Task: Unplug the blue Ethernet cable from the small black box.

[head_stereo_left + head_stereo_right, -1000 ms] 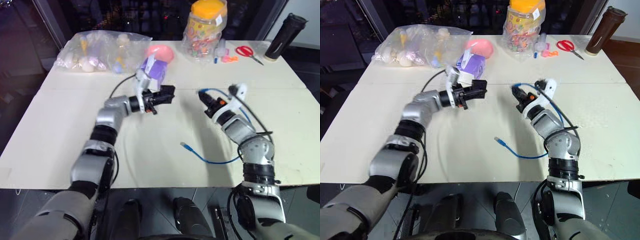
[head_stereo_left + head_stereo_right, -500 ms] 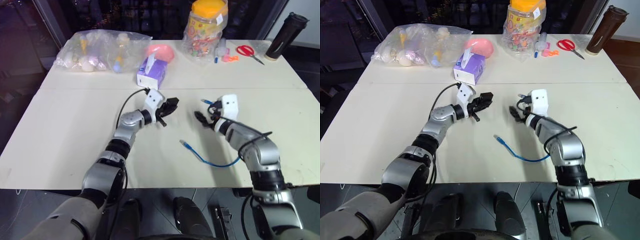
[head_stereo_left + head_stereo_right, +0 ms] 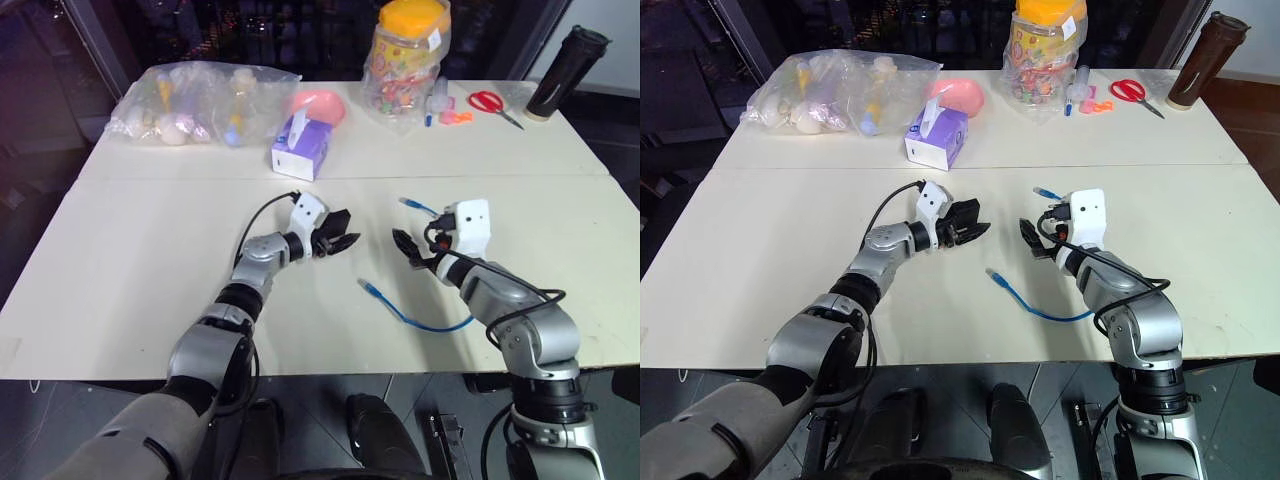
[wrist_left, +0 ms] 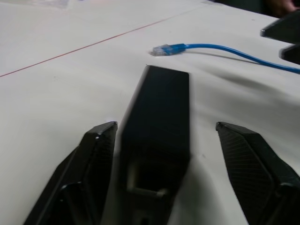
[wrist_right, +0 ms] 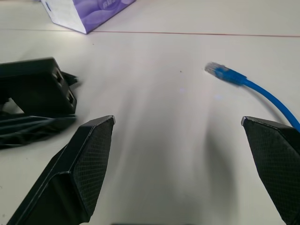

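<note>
You're looking at a bright blue Ethernet cable (image 3: 420, 322) with clear-tipped plugs on a cream table (image 3: 140, 260) crossed by a thin reddish seam line — and a matte black box (image 4: 157, 136) between black, fine-textured fingers (image 4: 93, 164). Further back sit a purple-and-white tissue box (image 3: 300, 148), a pink bowl (image 3: 325, 104), red scissors (image 3: 492, 103), and an orange-lidded jar (image 3: 410, 55) of multicoloured sweets.

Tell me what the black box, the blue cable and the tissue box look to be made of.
Box: likely hard plastic, matte black with flat faces and sharp edges.
Cable: flexible, smooth blue jacket, probably PVC; curls loosely; clear plastic plug.
Tissue box: printed cardboard, purple and white, folded corners.
</note>
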Available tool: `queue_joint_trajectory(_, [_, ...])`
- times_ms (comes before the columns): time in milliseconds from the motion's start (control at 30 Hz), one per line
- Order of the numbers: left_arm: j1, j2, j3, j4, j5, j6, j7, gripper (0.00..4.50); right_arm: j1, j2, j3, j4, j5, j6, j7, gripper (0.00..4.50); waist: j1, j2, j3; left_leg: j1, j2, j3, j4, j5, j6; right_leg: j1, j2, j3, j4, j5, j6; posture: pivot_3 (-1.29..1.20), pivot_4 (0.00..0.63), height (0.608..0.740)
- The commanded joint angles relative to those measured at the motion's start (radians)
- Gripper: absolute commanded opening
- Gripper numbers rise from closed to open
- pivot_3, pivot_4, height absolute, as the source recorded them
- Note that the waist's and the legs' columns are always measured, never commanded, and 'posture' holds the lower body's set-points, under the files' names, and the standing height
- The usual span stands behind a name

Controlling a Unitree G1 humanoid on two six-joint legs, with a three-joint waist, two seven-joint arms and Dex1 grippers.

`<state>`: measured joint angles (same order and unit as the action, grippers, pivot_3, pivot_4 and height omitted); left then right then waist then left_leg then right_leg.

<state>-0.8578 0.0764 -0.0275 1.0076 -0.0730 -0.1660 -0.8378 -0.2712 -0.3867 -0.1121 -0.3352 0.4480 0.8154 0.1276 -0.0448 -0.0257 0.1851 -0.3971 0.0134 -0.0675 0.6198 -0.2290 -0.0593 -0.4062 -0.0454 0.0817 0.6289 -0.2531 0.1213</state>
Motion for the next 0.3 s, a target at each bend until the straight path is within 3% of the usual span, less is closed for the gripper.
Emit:
queue_joint_trajectory(33, [0.09, 0.075, 0.002, -0.245, -0.034, 0.114, -0.045, 3.43, 0.035, -0.028, -0.038, -0.097, 0.008, -0.012, 0.037, 4.5, 0.0, 0.0, 0.0, 0.001, 0.0, 0.0, -0.001, 0.0, 0.0, 0.0, 0.0, 0.0, 0.0, 0.0, 0.0, 0.0, 0.15, 0.739])
queue_joint_trajectory(167, [0.252, 0.184, 0.018, -0.613, -0.086, 0.344, -0.05, 3.43, 0.113, -0.066, -0.051, -0.191, 0.048, -0.05, 0.143, 4.5, 0.001, 0.0, 0.0, 0.003, 0.001, 0.0, -0.004, 0.0, 0.0, 0.001, 0.0, 0.0, 0.001, 0.0, 0.0, 0.0, 0.15, 0.739])
queue_joint_trajectory(300, [0.364, 0.266, 0.028, -0.805, -0.11, 0.457, -0.029, 3.43, 0.188, -0.145, -0.024, -0.178, -0.096, -0.226, 0.195, 4.5, 0.003, 0.0, 0.0, 0.003, 0.001, 0.0, -0.003, 0.0, 0.0, 0.002, 0.0, 0.0, 0.0, 0.0, 0.0, 0.0, 0.15, 0.739])
